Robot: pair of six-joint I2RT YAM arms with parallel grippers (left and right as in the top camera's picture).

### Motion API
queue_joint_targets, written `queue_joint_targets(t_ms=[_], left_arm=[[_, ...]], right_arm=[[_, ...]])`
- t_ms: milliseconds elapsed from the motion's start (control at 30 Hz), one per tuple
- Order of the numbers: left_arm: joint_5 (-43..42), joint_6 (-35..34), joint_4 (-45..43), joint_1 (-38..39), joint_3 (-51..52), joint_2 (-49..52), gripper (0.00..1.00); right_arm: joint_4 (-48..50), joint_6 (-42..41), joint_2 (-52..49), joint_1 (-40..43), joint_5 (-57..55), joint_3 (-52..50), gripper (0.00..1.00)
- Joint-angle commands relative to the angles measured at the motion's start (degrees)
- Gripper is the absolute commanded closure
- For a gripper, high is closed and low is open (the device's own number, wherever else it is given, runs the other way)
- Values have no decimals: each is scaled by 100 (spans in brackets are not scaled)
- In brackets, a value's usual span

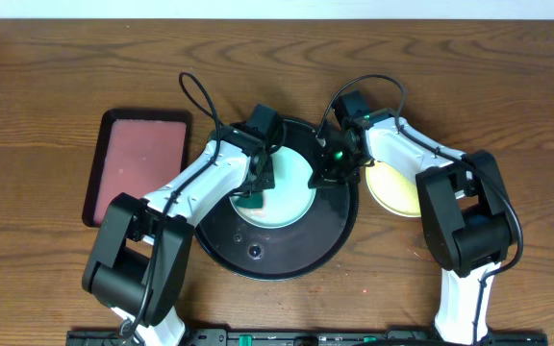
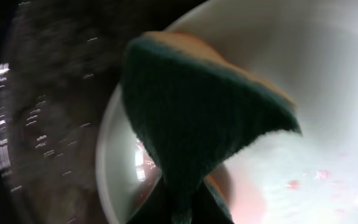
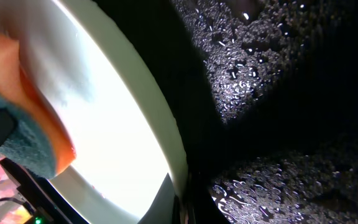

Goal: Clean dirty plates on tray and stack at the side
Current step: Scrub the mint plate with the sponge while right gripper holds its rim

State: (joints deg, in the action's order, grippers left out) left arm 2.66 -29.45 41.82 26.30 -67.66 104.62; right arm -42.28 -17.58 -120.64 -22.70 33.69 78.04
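A pale mint-green plate (image 1: 291, 183) lies on the round black tray (image 1: 258, 258). My left gripper (image 1: 255, 192) is shut on a green-and-orange sponge (image 2: 197, 106) and presses it on the plate's left part. In the left wrist view the plate (image 2: 328, 74) carries small red smears near the sponge. My right gripper (image 1: 333, 165) is shut on the plate's right rim; in the right wrist view the rim (image 3: 160, 118) runs between its fingers (image 3: 188, 199). A pale yellow plate (image 1: 397, 187) lies on the wood table right of the tray. A third plate does not show.
A rectangular red tray (image 1: 138, 163) lies on the table left of the black tray, with no sponge on it. The black tray's surface (image 3: 278, 93) is wet with droplets. Both arms reach in over the tray from the front.
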Motion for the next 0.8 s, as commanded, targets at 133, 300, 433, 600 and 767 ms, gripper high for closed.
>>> queue_joint_targets(t_ms=[133,300,433,600,767], left_arm=[[-960,1088,691,-17,-105,17,93],[-2708,1923,299,-17,-105,17,93],[-2754,1934,-240,-20,-105,17,92],[-1602,1589,-861,-20,-105,17,93],[542,691,-605,-24,-105,17,93]], right_arm=[[9,-17,-120,-114,83,-111,99],[9,-17,-120,-114,85,-111,99],[7,-17,-120,-114,85,-111,99],[7,-17,-120,-114,85,-111,99],[7,-17,-120,-114,83,-111,99]])
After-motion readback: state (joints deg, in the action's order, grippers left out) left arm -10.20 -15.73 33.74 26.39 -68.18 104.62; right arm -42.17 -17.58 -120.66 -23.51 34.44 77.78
